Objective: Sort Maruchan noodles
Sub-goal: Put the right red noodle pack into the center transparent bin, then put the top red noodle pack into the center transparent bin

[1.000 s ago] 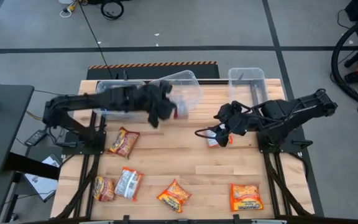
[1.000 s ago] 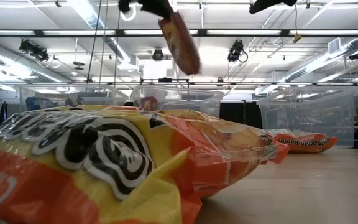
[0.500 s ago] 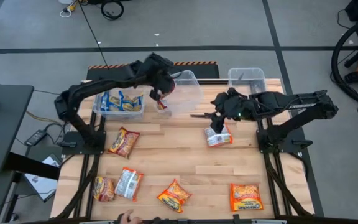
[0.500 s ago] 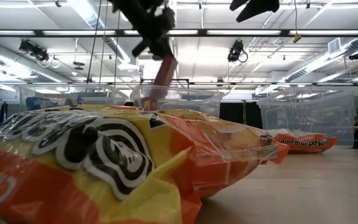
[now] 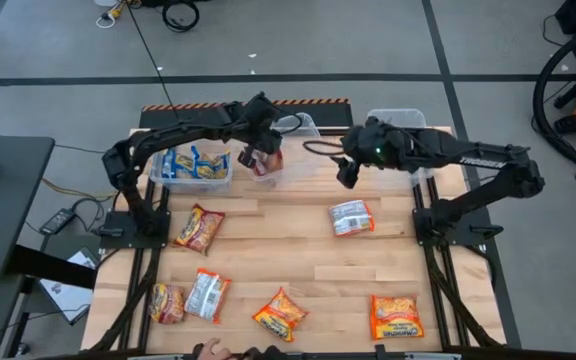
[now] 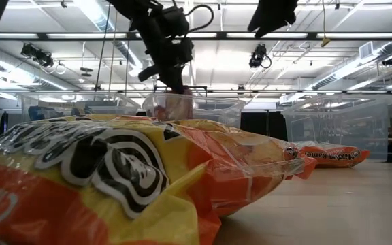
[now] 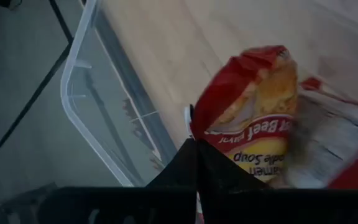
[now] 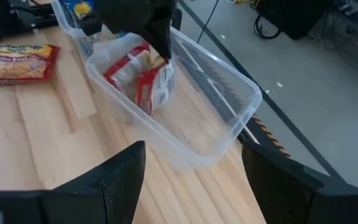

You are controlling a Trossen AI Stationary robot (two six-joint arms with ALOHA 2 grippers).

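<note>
My left gripper (image 5: 260, 158) is over the middle clear tub (image 5: 303, 150), shut on a dark red Maruchan packet (image 7: 253, 118). The right wrist view shows that packet (image 8: 157, 84) upright inside the tub beside another red one (image 8: 126, 71). My right gripper (image 5: 346, 176) hangs open above the table near the tub, touching nothing. A red-silver packet (image 5: 351, 216) lies flat on the table nearer than it. Blue-yellow packets (image 5: 196, 163) lie in the left tub. My left gripper pinches the red packet between its two fingers at one end edge (image 7: 219, 146), coming from above and pointing down. The packet hangs below the fingers inside the middle tub, close to the other red packet (image 7: 347, 168); whether they touch I cannot tell.
Loose packets lie on the near half of the table: orange ones (image 5: 199, 228), (image 5: 167, 303), (image 5: 396, 318), a silver-red one (image 5: 208, 295) and an orange-yellow one (image 5: 279, 314). A third clear tub (image 5: 398, 125) stands at the far right. An orange-yellow packet (image 6: 114, 177) fills the low view's foreground.
My left gripper has carried the red packet toward the far edge and lowered it into the middle tub. My right gripper has moved toward the far edge, away from the red-silver packet, which stays flat on the table.
</note>
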